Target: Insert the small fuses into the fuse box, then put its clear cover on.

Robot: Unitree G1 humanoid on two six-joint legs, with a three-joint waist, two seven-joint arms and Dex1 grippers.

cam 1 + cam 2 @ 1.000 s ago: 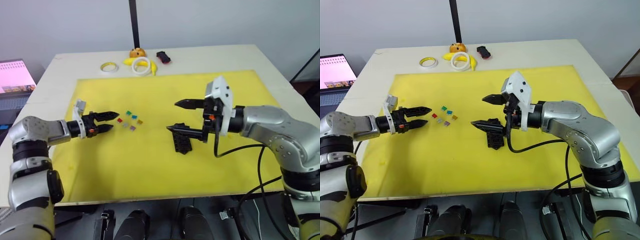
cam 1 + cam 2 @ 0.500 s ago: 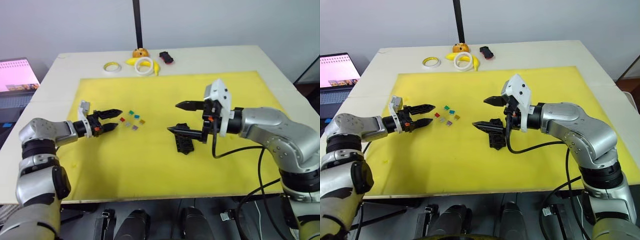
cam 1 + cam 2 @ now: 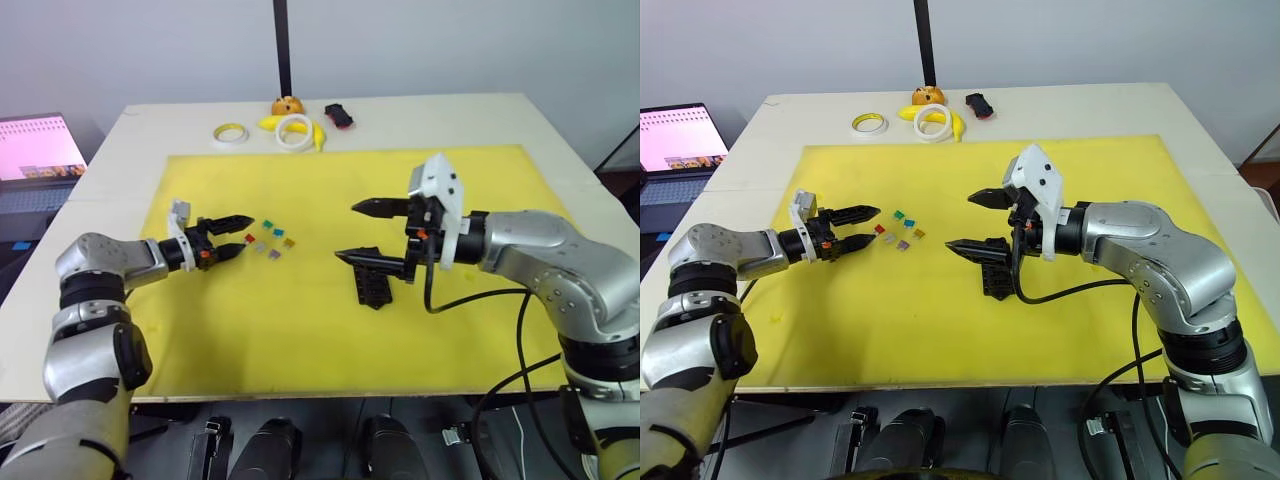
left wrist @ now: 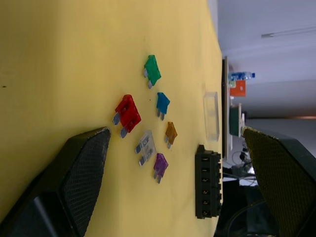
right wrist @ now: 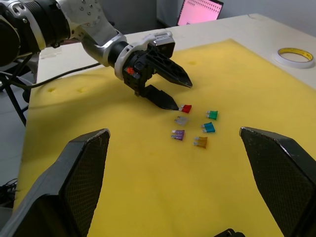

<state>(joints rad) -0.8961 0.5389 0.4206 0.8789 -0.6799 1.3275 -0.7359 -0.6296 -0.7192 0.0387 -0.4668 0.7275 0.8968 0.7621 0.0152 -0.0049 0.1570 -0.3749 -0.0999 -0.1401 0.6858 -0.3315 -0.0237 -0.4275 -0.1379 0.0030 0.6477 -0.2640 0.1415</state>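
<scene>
The left hand [image 3: 232, 234] is edging closer to the small fuses [image 3: 269, 238] than a second ago, its open tips now just beside the red fuse [image 4: 128, 111] at the cluster's 9 o'clock edge, gripping nothing. The fuses are lying loose on the yellow mat [image 3: 300, 330]. The fuse box [image 3: 367, 288] is sitting at about 4 o'clock from them, well apart, with the right hand [image 3: 370, 233] hovering wide open and empty above it, unmoved. The clear cover [image 4: 211, 115] is lying beyond the fuses. No fuse is seated yet; picking the red one looks imminent.
</scene>
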